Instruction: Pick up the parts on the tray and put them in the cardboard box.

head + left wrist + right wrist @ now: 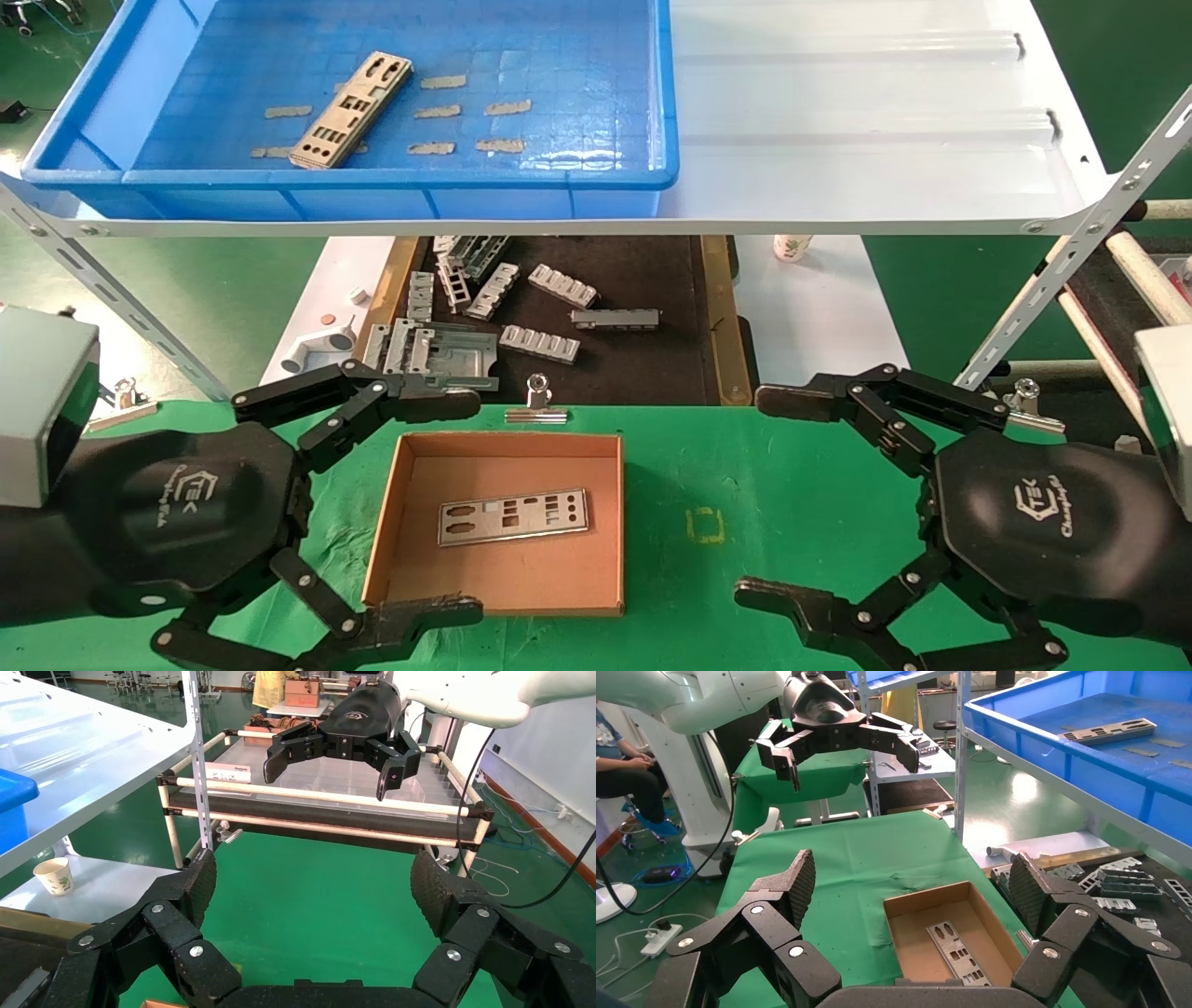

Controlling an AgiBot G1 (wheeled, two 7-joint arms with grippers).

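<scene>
One part (513, 515) is laid flat in the box (400, 522); another (351, 110) waits in the tray (615, 140), so both pincers, left (410, 508) and right (782, 499), are held spread apart

Tray (596, 140) blue, grid-pattern floor. Part in tray (351, 110) silver-grey, punched cutouts; beige tape scraps (507, 107) around it. Cardboard box (410, 485) brown, second silver-grey part (512, 515) inside. Tabletop (745, 503) green cloth, yellow square mark (705, 525). Lower tray (652, 289) dark, brown rim, grey ribbed brackets (540, 343). Both grippers' fingers (438, 403) black.
</scene>
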